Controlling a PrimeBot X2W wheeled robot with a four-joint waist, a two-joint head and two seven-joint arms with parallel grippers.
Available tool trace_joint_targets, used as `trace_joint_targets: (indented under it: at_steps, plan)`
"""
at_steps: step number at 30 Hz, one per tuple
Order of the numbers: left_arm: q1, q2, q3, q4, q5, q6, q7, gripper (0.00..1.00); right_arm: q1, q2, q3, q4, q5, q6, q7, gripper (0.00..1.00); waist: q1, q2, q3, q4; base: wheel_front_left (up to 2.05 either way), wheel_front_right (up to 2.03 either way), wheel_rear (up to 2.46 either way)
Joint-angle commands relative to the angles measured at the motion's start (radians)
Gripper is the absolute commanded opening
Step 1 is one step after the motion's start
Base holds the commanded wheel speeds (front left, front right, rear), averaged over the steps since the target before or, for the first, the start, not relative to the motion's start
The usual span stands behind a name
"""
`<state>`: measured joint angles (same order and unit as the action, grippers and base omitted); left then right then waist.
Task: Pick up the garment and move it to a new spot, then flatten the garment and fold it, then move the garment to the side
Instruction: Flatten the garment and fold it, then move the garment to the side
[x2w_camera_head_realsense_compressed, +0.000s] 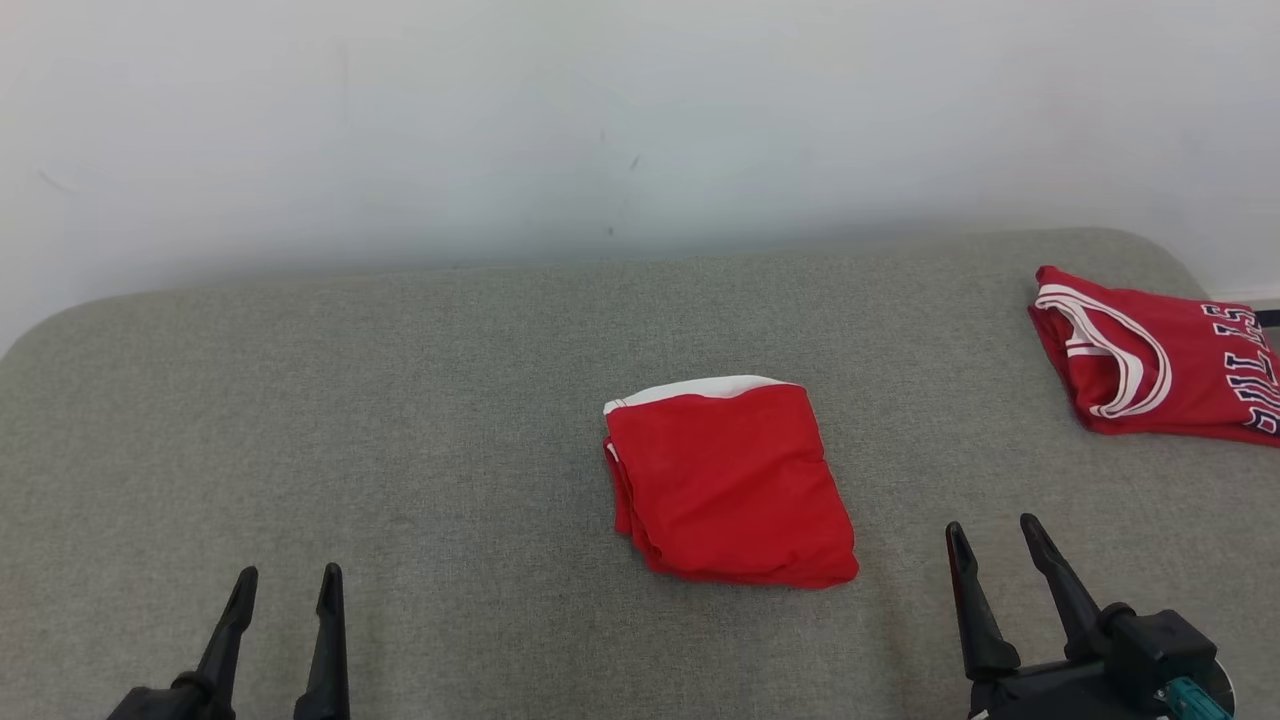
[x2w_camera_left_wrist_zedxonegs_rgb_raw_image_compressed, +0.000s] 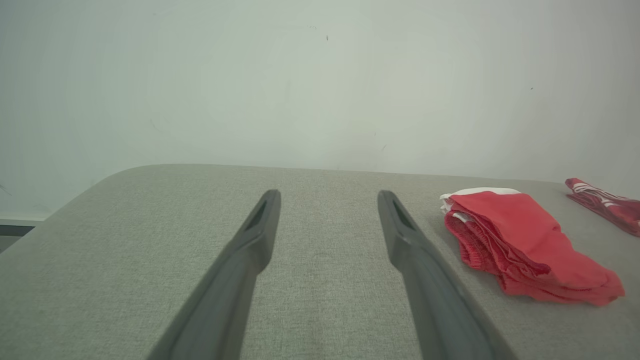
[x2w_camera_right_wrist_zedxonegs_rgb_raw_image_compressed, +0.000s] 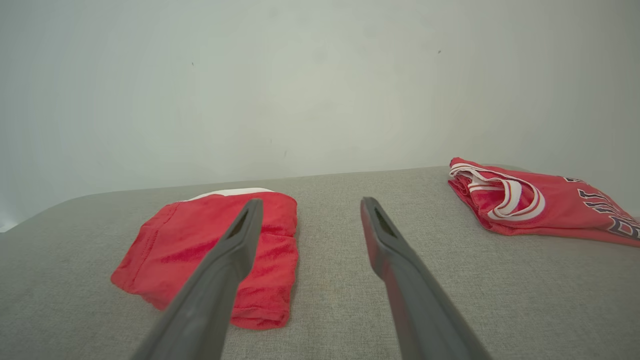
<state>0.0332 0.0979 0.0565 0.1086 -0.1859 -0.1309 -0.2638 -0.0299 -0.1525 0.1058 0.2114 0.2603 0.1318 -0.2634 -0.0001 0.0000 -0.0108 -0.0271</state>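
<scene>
The left gripper (x2w_camera_head_realsense_compressed: 288, 572) hangs at the near left edge of the grey fabric-covered table (x2w_camera_head_realsense_compressed: 400, 400), its jaws spread and empty. The right gripper (x2w_camera_head_realsense_compressed: 992, 525) sits at the near right, likewise open and holding nothing. Between them, a little farther back, lies the folded red garment (x2w_camera_head_realsense_compressed: 730, 485), a compact stack with a white band along its far edge, touching neither gripper. A red jersey (x2w_camera_head_realsense_compressed: 1150, 365) with white trim and dark lettering rests at the table's far right corner, well apart from the garment.
</scene>
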Motion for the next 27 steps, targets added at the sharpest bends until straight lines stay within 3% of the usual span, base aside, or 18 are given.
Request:
trace_joint_targets:
  at_steps: [1,20,27]
  plan:
    - [0.013,-0.002,0.003,-0.006,0.003,0.001,0.0,1.0,0.009,-0.002,-0.001,0.002,-0.008,-0.003,-0.001,1.0,0.0001,0.0,0.0,0.003,0.0,0.0,0.0]
    - [0.0,-0.014,-0.009,-0.008,0.014,0.001,0.0,1.0,0.007,0.007,-0.001,0.02,-0.025,-0.003,-0.001,1.0,0.0001,0.0,0.021,0.018,0.0,0.0,0.0]
    - [-0.038,-0.016,-0.031,0.0,0.001,0.001,0.0,1.0,-0.087,-0.027,0.012,0.054,-0.034,-0.003,0.016,1.0,0.0001,0.0,0.057,0.052,0.0,0.0,0.0]
